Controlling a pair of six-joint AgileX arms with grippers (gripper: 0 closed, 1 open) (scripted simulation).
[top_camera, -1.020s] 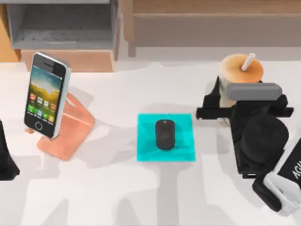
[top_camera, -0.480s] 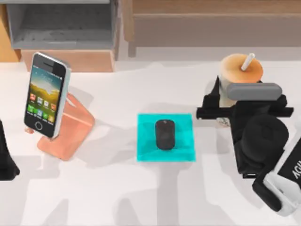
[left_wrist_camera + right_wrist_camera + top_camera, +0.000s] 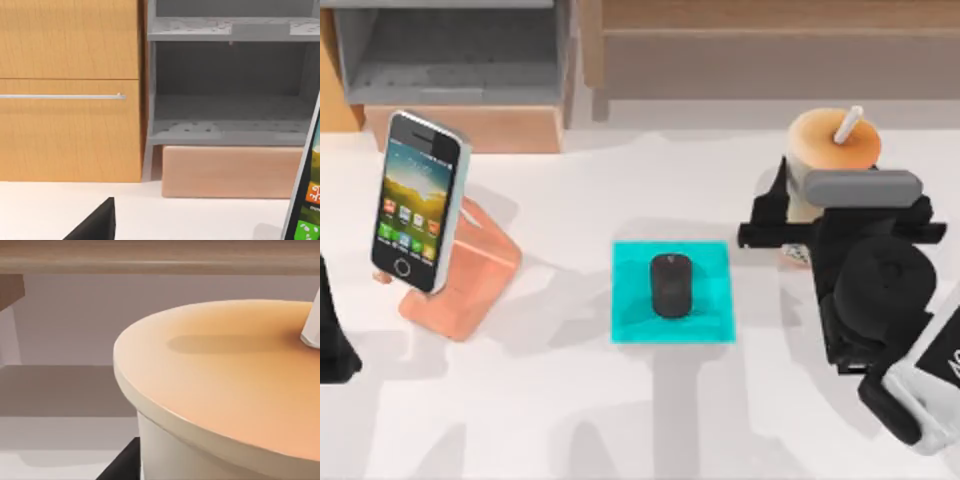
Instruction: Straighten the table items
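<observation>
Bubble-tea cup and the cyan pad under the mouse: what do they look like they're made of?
The bubble-tea cup looks like matte plastic or coated paper: a smooth cream wall, a flat tan lid with soft shading and a white straw. The cyan pad looks like a thin soft mat, possibly rubber or foam: flat, uniform, no gloss. The right hand is at the cup.

Left: black-framed smartphone with a colourful app screen (image 3: 417,202) propped on rose-pink angled phone stand (image 3: 470,270).
Centre: small black oval computer mouse (image 3: 671,285) on flat cyan square pad (image 3: 630,320).
Right: tan bubble-tea cup with a white straw (image 3: 825,150).
</observation>
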